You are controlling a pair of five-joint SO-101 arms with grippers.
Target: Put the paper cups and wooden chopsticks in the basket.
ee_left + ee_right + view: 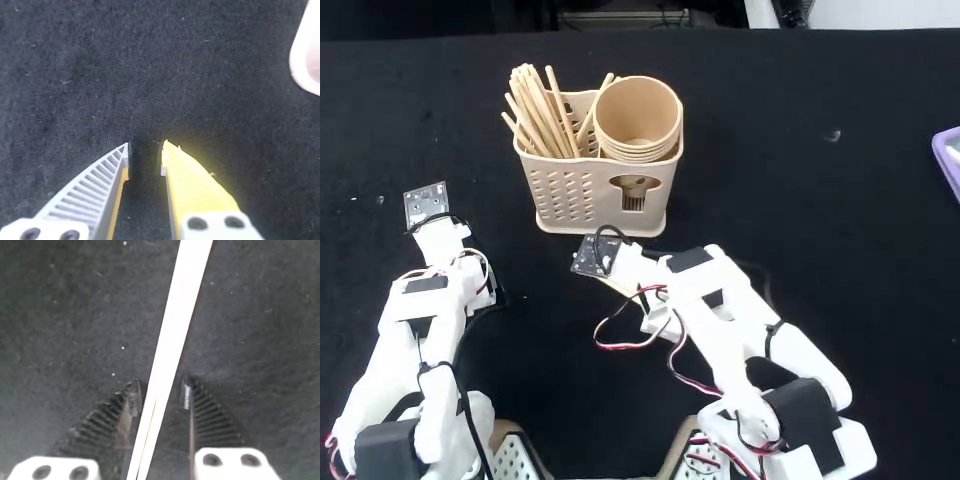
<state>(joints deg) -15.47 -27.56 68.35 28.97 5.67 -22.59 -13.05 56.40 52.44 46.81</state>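
Note:
A beige slotted basket (582, 195) stands at the back middle of the black table. Its one compartment holds several wooden chopsticks (538, 108), and the other holds stacked paper cups (637, 118). In the right wrist view a joined pair of wooden chopsticks (176, 325) lies flat on the cloth. My right gripper (159, 390) is open astride it, one finger on each side with a small gap. That gripper (595, 255) sits just in front of the basket. My left gripper (145, 147) is open over bare cloth, to the front left of the basket (307, 50), holding nothing (428, 212).
A purple object (950, 160) pokes in at the right edge of the table. Black cloth stretches around the basket on all sides. Red and black cables (630, 330) loop beside the right arm.

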